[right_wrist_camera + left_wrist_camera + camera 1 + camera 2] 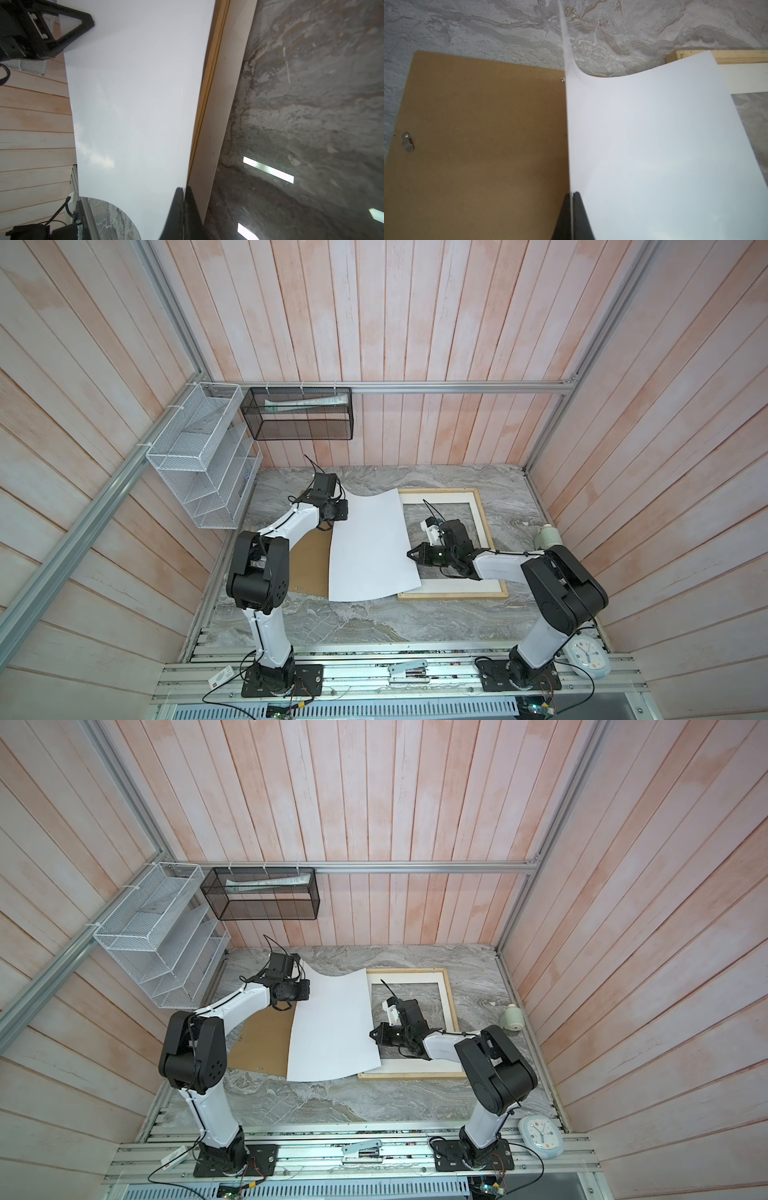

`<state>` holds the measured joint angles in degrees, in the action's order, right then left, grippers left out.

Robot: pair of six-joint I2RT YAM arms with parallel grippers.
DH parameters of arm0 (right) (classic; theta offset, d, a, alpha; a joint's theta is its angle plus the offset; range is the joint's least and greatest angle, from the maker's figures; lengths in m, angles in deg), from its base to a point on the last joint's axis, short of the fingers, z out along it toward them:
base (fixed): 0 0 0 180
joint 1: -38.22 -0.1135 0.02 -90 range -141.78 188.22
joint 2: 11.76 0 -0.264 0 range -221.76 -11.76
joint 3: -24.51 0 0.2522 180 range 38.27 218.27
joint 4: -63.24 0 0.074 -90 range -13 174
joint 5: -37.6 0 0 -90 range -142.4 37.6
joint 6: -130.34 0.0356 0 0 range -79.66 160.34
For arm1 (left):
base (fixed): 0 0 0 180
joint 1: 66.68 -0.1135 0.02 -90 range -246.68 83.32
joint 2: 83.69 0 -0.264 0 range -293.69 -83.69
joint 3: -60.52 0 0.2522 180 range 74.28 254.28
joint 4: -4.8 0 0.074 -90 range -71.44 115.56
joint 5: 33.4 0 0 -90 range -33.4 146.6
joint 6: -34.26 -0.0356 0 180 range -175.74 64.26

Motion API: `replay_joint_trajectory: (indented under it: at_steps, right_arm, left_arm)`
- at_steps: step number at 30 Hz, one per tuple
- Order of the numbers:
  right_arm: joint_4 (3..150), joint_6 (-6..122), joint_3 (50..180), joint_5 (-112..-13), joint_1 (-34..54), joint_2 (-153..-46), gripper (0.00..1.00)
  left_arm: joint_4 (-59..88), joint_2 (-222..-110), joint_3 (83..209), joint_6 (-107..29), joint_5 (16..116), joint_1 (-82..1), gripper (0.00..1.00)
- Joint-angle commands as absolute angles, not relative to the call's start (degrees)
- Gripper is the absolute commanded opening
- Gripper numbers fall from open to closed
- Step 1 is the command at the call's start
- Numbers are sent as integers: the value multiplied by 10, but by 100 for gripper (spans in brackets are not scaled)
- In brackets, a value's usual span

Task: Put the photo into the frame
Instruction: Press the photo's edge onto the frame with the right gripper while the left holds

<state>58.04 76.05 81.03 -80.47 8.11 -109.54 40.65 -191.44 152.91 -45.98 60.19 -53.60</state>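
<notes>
Two claws pinched opposite photo edges: left claw, right claw. White side up, it partly overlapped the frame.

Bowed photo, white side up, overlaps frame.

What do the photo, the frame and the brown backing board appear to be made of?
The photo: thin paper or card, its white back slightly glossy; it curves where it is lifted. The frame: pale wood strips, seemingly unpainted. The backing board: probably matte brown fibreboard, flat, with a metal clip.
</notes>
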Motion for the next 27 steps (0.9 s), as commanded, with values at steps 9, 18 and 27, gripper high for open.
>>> replay_joint_trajectory:
  at_steps: [9, 18, 27]
  right_arm:
    - [687, 717, 835, -779, 110, -1007, 0]
    - [847, 665, 858, -765, 192, -906, 0]
    - [925, 640, 838, -741, 274, -825, 0]
  left_arm:
    - [383, -1879, 1528, -369, 681, -534, 0]
    - [315, -1892, 1526, -304, 731, -501, 0]
    - [252, -1936, 1547, -261, 753, -447, 0]
